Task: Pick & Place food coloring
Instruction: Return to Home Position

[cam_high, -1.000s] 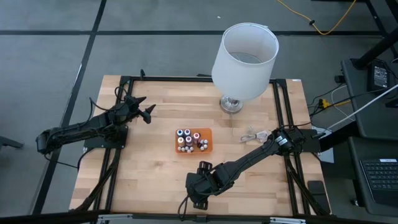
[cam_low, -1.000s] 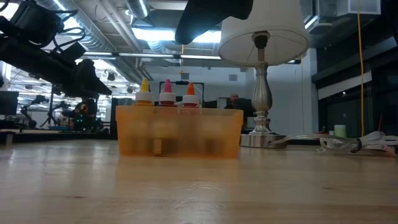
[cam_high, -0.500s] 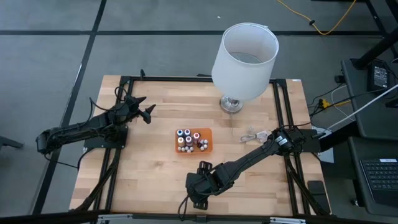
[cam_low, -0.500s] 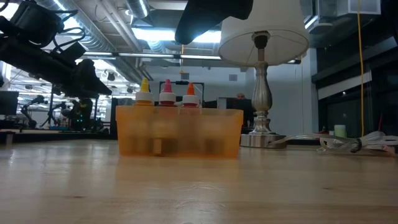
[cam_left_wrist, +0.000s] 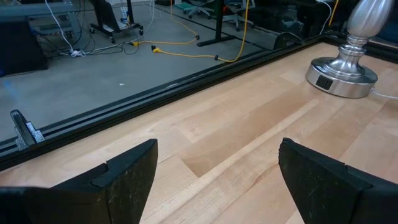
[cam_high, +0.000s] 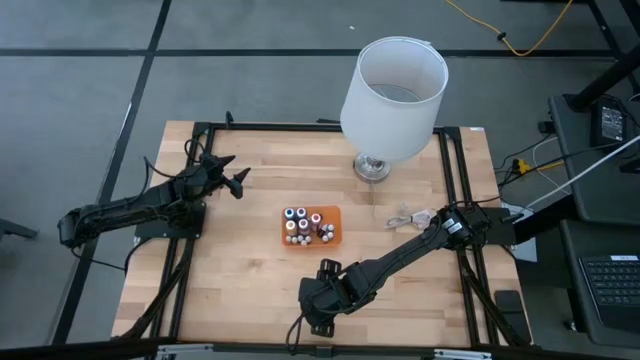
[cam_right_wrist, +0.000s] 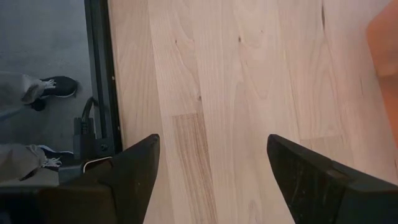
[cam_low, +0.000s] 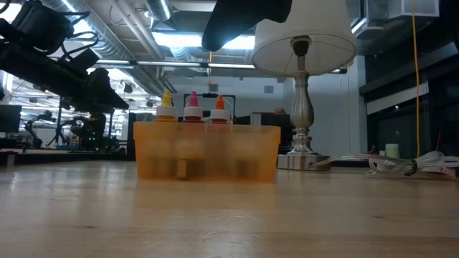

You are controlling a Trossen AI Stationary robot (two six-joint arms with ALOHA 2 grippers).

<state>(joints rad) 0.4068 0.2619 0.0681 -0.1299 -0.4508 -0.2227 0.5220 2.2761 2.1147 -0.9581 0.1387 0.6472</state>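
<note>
From above, the bottles (cam_high: 305, 226) are standing packed together in the orange tray (cam_high: 338, 238), which is lying between the two hands. It is a little way off from the left hand (cam_high: 237, 180) and from the right hand (cam_high: 312, 322), and neither is touching it. The lamp (cam_high: 392, 85) and the cable (cam_high: 412, 216) are sitting on the far side of the tray from the left hand.

At table level, three tall bottles (cam_low: 192, 107) are poking their caps above the tray (cam_low: 206, 152), with the lamp (cam_low: 301, 86) beside it. They are probably light, squeezable plastic, smooth and easily tipped. The best hold looks like a gentle pinch on the body just under the cap, coming from above since they are crowded.

At the left wrist, the left hand (cam_left_wrist: 217, 168) is hanging spread and empty over bare wood, with the lamp base (cam_left_wrist: 341, 78) well ahead of it.

At the right wrist, the right hand (cam_right_wrist: 214, 168) is also spread and empty, looking down on the table (cam_right_wrist: 249, 93) near its dark frame. An orange corner of the tray (cam_right_wrist: 387, 43) is showing off to one side. A person's shoe (cam_right_wrist: 59, 87) is resting on the floor past the frame.

The wood is looking flat and dry.
</note>
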